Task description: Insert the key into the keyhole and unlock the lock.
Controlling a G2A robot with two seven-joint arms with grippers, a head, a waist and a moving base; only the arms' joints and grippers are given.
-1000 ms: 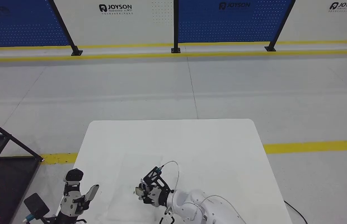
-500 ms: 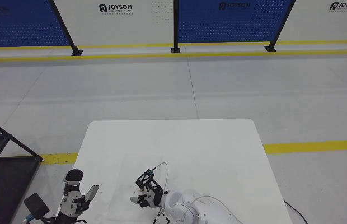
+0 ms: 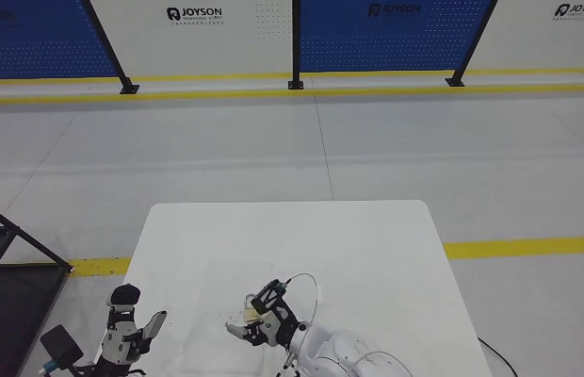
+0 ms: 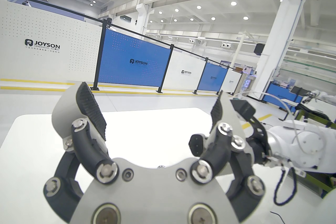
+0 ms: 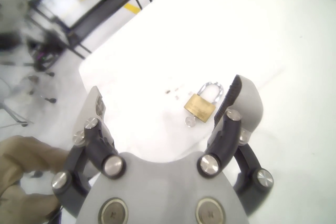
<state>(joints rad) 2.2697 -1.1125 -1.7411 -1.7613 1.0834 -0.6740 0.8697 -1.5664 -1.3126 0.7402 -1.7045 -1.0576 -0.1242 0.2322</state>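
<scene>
Your right tool [image 5: 165, 86] shifted right since earlier, jaws wide beside the padlock [image 5: 199, 109] on the bench [image 5: 262, 25], key [image 5: 190, 121] at its base, your left tool [image 4: 151, 89] wide.

The left gripper [image 4: 153, 107] is pointing level, jaws spread wide; the right gripper [image 5: 165, 96] is pointing only slightly downward, jaws likewise apart.

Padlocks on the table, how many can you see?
1. The brass padlock lies flat on the white table, below the open right gripper, with a key at its base. The gripper might hide others.
</scene>
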